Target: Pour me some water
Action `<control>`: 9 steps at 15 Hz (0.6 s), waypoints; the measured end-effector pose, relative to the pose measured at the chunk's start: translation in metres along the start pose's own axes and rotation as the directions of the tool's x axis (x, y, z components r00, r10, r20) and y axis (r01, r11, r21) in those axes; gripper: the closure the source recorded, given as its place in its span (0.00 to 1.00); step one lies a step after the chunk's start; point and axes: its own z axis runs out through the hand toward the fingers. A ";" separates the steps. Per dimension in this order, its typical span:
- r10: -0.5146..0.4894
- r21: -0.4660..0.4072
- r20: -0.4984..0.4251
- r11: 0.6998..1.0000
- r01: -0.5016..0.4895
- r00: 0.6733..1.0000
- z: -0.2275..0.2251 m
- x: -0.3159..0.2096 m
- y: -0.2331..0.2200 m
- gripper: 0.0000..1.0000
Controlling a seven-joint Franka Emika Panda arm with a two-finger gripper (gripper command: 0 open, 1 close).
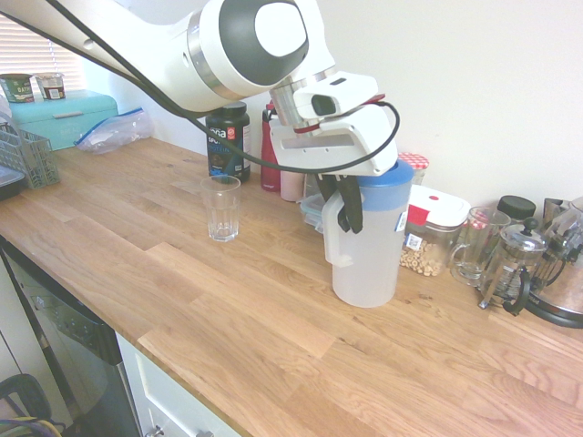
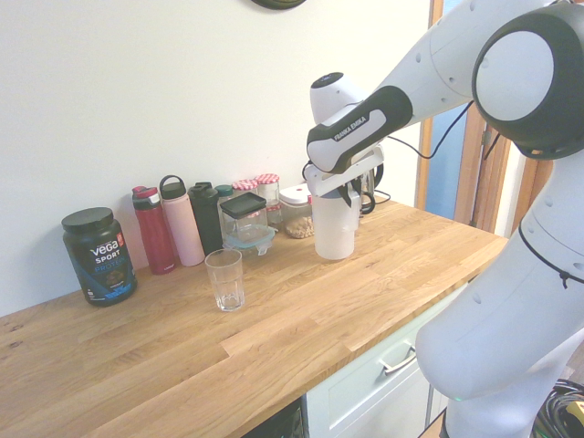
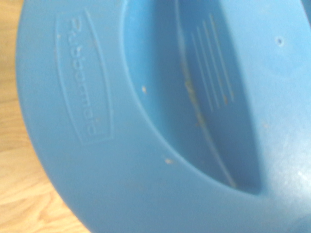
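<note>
A translucent water pitcher (image 1: 369,259) with a blue lid (image 1: 387,175) stands upright on the wooden counter (image 1: 255,309), right of centre. My gripper (image 1: 346,211) comes down from above, and its dark fingers are shut on the pitcher's handle at the side facing the glass. The empty clear glass (image 1: 221,209) stands apart to the left of the pitcher. The second exterior view shows the same pitcher (image 2: 333,228), with the glass (image 2: 224,280) nearer the camera. The blue lid (image 3: 160,121) fills the wrist view. I cannot tell how much water is inside.
Along the wall stand a black protein tub (image 2: 99,255), a red bottle (image 2: 155,233), a pink bottle (image 2: 182,224) and several jars. A glass mug (image 1: 475,246), French press (image 1: 515,264) and kettle (image 1: 565,282) crowd the right. A teal bread bin (image 1: 64,116) sits far left.
</note>
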 end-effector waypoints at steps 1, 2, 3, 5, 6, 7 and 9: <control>0.000 -0.006 0.004 1.000 0.000 1.000 0.001 0.000 0.001 1.00; 0.000 -0.012 0.007 1.000 0.000 1.000 0.001 -0.001 0.001 1.00; 0.002 -0.019 0.014 1.000 -0.001 1.000 0.002 -0.001 0.002 1.00; 0.008 -0.024 0.026 1.000 -0.008 1.000 0.003 -0.001 0.004 1.00; 0.013 -0.021 0.036 1.000 -0.012 0.999 0.004 -0.001 0.004 1.00; 0.018 -0.017 0.046 1.000 -0.017 0.999 0.004 -0.001 0.005 1.00; 0.022 -0.019 0.059 1.000 -0.021 0.998 0.007 -0.001 0.006 0.00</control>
